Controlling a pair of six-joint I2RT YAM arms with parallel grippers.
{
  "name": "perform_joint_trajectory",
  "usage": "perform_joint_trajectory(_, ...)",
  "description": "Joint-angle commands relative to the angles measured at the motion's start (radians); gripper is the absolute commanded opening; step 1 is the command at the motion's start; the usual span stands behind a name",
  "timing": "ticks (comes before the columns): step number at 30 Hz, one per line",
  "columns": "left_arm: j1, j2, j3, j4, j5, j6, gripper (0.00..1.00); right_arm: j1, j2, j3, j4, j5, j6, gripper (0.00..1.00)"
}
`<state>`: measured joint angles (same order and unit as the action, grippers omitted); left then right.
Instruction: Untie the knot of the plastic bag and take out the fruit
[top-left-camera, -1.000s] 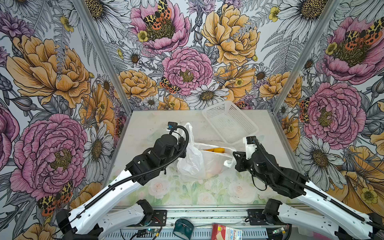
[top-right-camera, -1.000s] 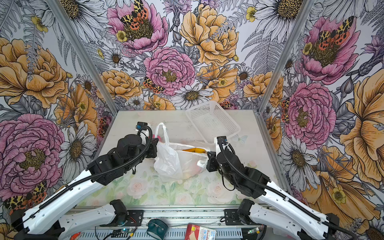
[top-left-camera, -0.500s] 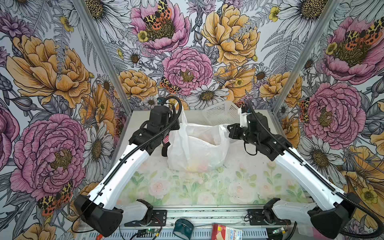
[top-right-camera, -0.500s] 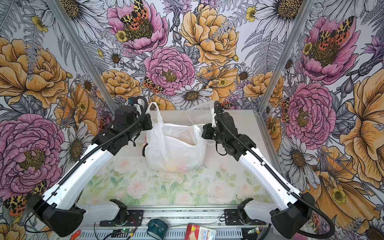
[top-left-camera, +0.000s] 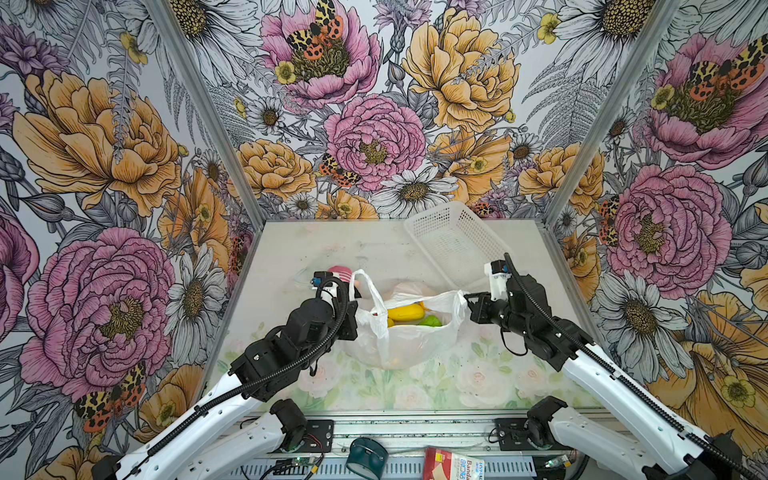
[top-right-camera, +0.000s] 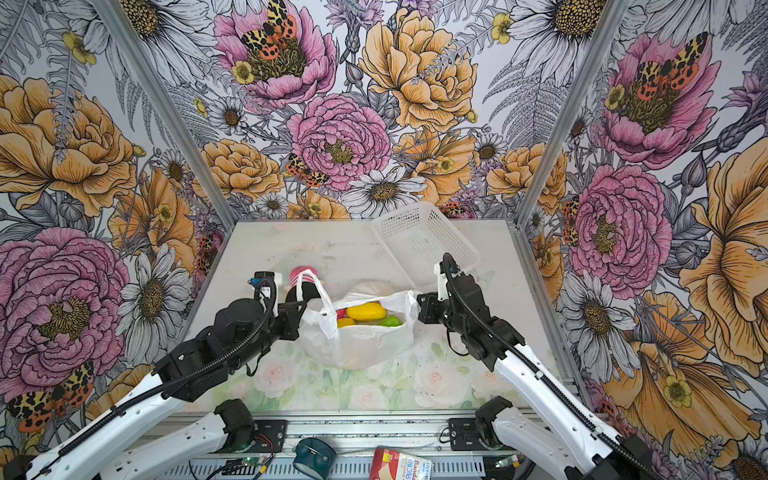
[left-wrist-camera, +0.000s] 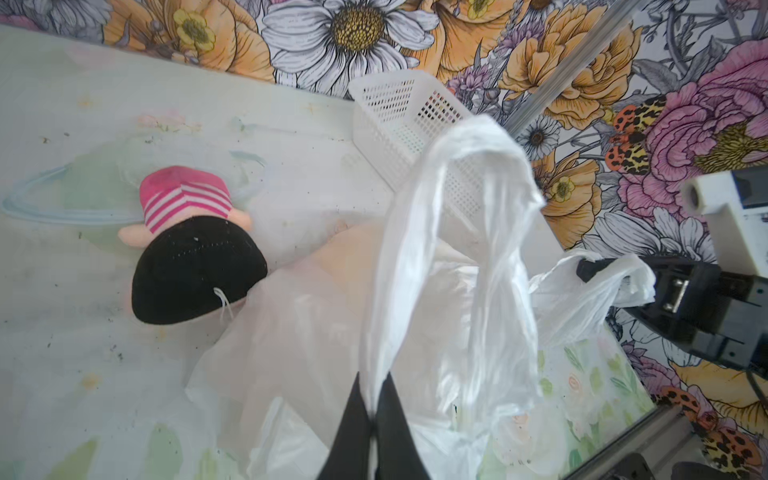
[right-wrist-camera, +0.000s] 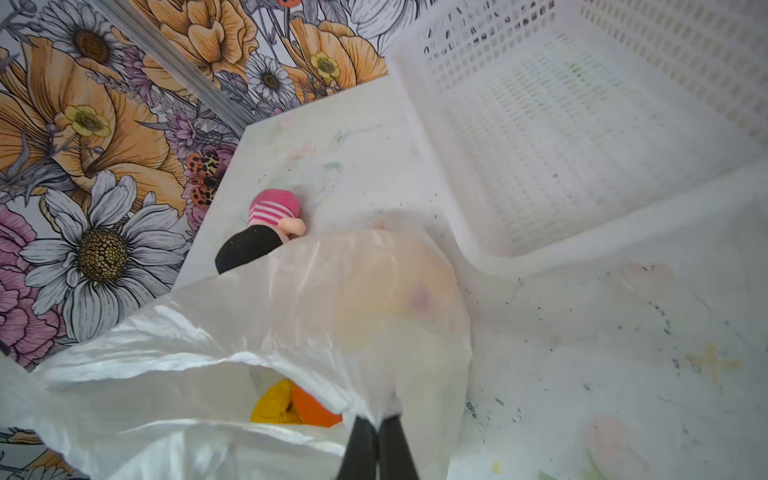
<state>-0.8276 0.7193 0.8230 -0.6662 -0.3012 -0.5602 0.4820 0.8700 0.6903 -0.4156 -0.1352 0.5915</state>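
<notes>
While the plastic bag (top-left-camera: 399, 345) is held stretched by both grippers, the fruit (top-left-camera: 405, 312) is laid bare.
In both top views the mouth is turned upward, its long axis laid from the left gripper (top-left-camera: 356, 313) to the right gripper (top-left-camera: 468, 300), each clamped on film; no knot is seen. In the left wrist view a loop handle (left-wrist-camera: 457, 232) is pinched between the fingers (left-wrist-camera: 357, 428). In the right wrist view the rim is nipped, fruit just beside. One grip should be kept taut while the other is freed.
</notes>
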Motion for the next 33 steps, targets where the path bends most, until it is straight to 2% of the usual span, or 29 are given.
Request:
perform_joint_trajectory(1, -0.026, -0.011, 0.02, -0.04, -0.05, -0.042, 0.42, 0.0, -0.077, -0.042, 0.084, 0.033, -0.03, 0.0)
perform_joint_trajectory(2, -0.027, -0.006, 0.044, -0.068, -0.062, -0.033, 0.56, 0.0, -0.098, -0.059, 0.084, 0.029, -0.045, 0.0)
perform_joint_trajectory(4, -0.026, 0.003, 0.108, -0.129, -0.107, -0.007, 0.72, -0.001, -0.122, -0.085, 0.085, 0.031, -0.068, 0.0)
perform_joint_trajectory(6, -0.025, 0.012, 0.184, -0.183, -0.157, 0.014, 0.83, -0.002, -0.12, -0.087, 0.084, 0.032, -0.096, 0.0)
perform_joint_trajectory(12, 0.003, 0.074, 0.476, -0.238, -0.212, 0.165, 0.97, -0.003, -0.061, -0.058, 0.092, 0.017, -0.14, 0.0)
perform_joint_trajectory(16, 0.036, 0.192, 0.681, -0.245, -0.176, 0.379, 0.99, -0.003, -0.076, -0.051, 0.103, -0.016, -0.156, 0.0)
perform_joint_trajectory(18, 0.053, 0.266, 0.778, -0.262, -0.217, 0.44, 0.99, -0.003, -0.105, -0.056, 0.119, -0.044, -0.156, 0.0)
perform_joint_trajectory(20, 0.092, 0.357, 0.885, -0.284, -0.207, 0.488, 0.99, -0.003, -0.136, -0.066, 0.135, -0.065, -0.156, 0.0)
perform_joint_trajectory(26, 0.245, 0.661, 1.173, -0.374, -0.017, 0.543, 0.99, -0.003, -0.196, -0.084, 0.152, -0.11, -0.15, 0.0)
perform_joint_trajectory(29, 0.294, 0.761, 1.212, -0.398, 0.002, 0.592, 0.99, -0.003, -0.214, -0.093, 0.155, -0.114, -0.147, 0.0)
perform_joint_trajectory(31, 0.324, 0.795, 1.172, -0.398, -0.004, 0.616, 0.99, -0.003, -0.218, -0.095, 0.155, -0.116, -0.147, 0.0)
perform_joint_trajectory(33, 0.345, 0.815, 1.117, -0.395, 0.038, 0.629, 0.98, -0.003, -0.217, -0.098, 0.162, -0.122, -0.146, 0.0)
